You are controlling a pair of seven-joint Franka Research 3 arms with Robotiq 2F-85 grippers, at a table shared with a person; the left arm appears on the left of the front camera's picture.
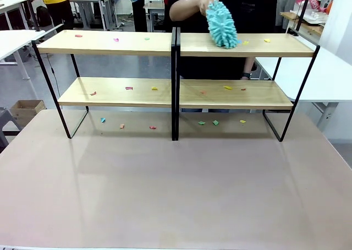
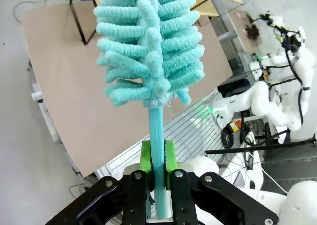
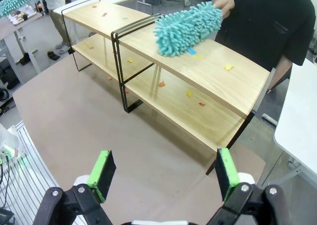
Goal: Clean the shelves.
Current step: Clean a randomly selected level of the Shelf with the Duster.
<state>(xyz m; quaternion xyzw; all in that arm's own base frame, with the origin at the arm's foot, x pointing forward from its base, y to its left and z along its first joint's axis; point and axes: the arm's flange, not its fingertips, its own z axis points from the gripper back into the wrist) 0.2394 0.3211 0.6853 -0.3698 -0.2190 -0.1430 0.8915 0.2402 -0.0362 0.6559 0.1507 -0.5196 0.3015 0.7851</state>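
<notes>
Left gripper (image 2: pixel 157 158): clamped on the thin handle (image 2: pixel 157 128) of a teal duster (image 2: pixel 148 46). Green pads (image 2: pixel 145 158) press the handle from both sides. The fluffy head points away from the wrist, with the table (image 2: pixel 74 86) behind it.

Right gripper (image 3: pixel 163 171): jaws spread wide, nothing between them. From this wrist you look down at the table and across at the shelves (image 3: pixel 208 74) from their right end.

Shelves stand along the table's far edge. You get two units joined at the middle black frame, each with a top and a lower wooden board.

Person at the far side: hand (image 1: pixel 204 5) gripping a second duster (image 1: pixel 223 25). Its head rests on the right unit's top board, closer to the joint than to the outer end.

Coloured paper scraps (image 1: pixel 116 39) lie scattered on both top boards, on both lower boards, and on the table under the shelves.
</notes>
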